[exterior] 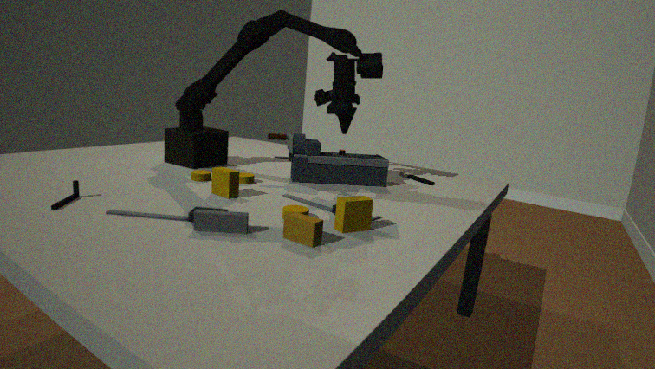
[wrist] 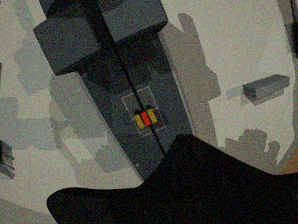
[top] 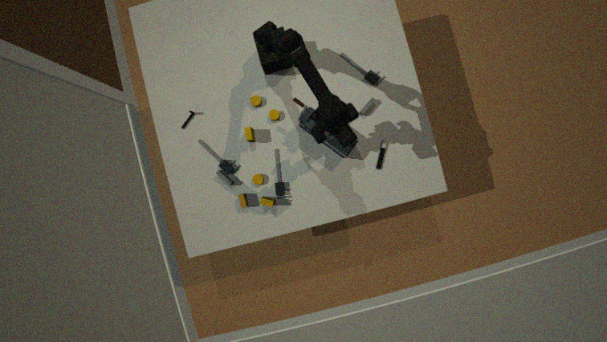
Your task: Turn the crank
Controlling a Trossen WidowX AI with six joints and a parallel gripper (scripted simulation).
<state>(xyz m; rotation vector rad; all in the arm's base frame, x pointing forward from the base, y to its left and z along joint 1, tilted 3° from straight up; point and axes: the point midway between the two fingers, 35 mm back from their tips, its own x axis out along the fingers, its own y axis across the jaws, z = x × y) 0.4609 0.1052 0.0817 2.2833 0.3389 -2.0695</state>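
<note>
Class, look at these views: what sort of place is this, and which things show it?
Probably a robot test room or workshop: a bare room with plain walls, where a white table bears a black arm, a grey slide machine, yellow blocks and scattered tools.

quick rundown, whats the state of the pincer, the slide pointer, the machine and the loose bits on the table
pincer: shut on nothing, hanging above the machine, apart from it
machine: sitting flat on the table, untouched
red pointer: sitting between the two brass zero marks, about level
crank handle: cannot pick it out
yellow blocks: resting on the table
grey-handled tool: lying flat
</note>
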